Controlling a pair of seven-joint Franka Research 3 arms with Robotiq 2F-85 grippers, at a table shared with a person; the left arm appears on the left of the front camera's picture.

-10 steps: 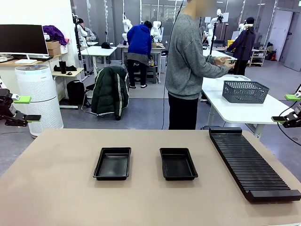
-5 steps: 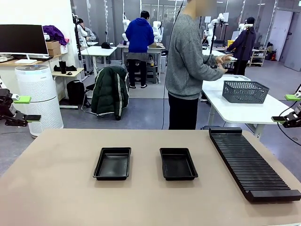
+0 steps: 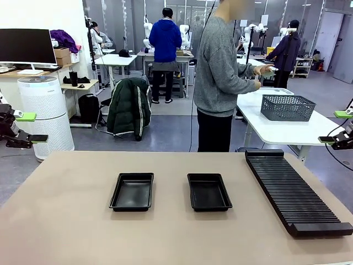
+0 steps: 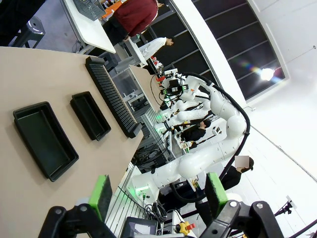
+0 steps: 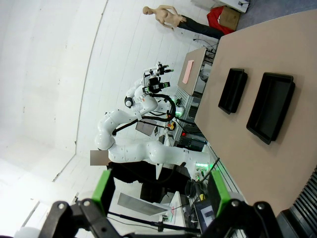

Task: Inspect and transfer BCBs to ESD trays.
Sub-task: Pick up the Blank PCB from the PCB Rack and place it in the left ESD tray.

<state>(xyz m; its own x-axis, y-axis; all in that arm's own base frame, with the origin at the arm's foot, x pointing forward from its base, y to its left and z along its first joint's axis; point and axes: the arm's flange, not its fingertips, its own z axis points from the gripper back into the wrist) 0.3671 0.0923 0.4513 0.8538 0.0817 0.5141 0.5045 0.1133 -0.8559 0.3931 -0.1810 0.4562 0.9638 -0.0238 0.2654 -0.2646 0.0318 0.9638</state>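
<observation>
Left pincer (image 3: 32, 127), right pincer (image 3: 335, 127) agape beside table (image 3: 66, 221)

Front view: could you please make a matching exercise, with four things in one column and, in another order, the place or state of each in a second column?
Things:
1. ESD trays
2. black ribbed slotted rack
3. grey mesh basket
4. left claw

Places or states:
A. on the white table farther back
B. open, holding nothing, beyond the left edge of the tan table
C. empty, side by side in the middle of the tan table
D. along the right side of the tan table

Pairs: 1-C, 2-D, 3-A, 4-B.
</observation>
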